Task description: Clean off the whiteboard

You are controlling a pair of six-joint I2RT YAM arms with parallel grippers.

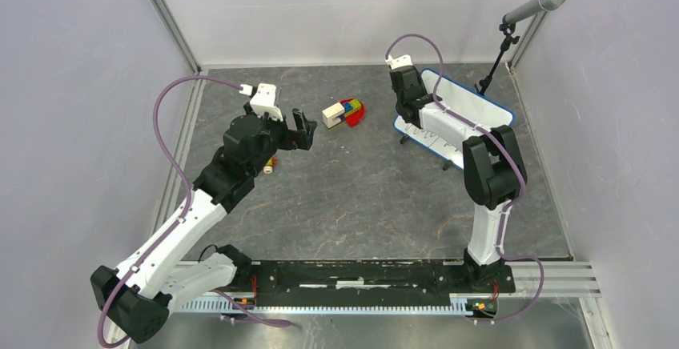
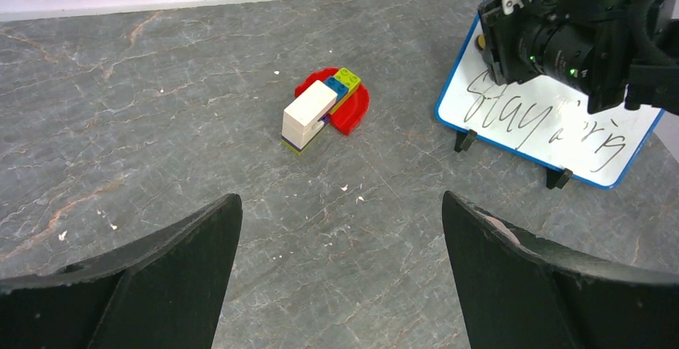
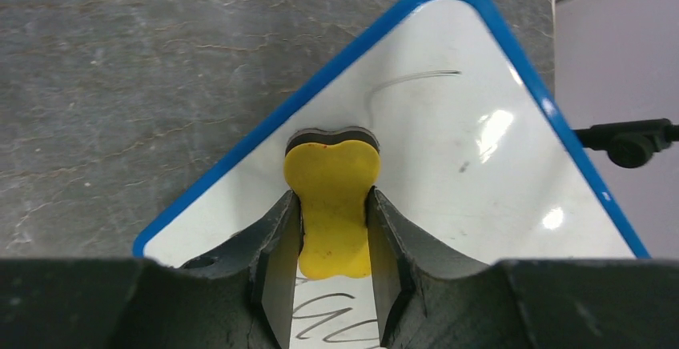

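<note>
The whiteboard (image 1: 480, 103) with a blue rim stands on short black feet at the back right. Black handwriting (image 2: 544, 121) covers its near part, and its far part is white. My right gripper (image 3: 334, 205) is shut on a yellow eraser (image 3: 332, 193) with a black pad, pressed on the board (image 3: 448, 149) near its left edge, just beyond the writing. It shows over the board's left end in the top view (image 1: 410, 109). My left gripper (image 2: 340, 197) is open and empty, above the table left of centre (image 1: 304, 129).
A red piece with white and coloured bricks (image 1: 344, 113) lies between the arms, also in the left wrist view (image 2: 324, 109). A small object (image 1: 271, 163) lies under the left arm. A microphone stand (image 1: 512, 25) rises behind the board. Walls enclose the table.
</note>
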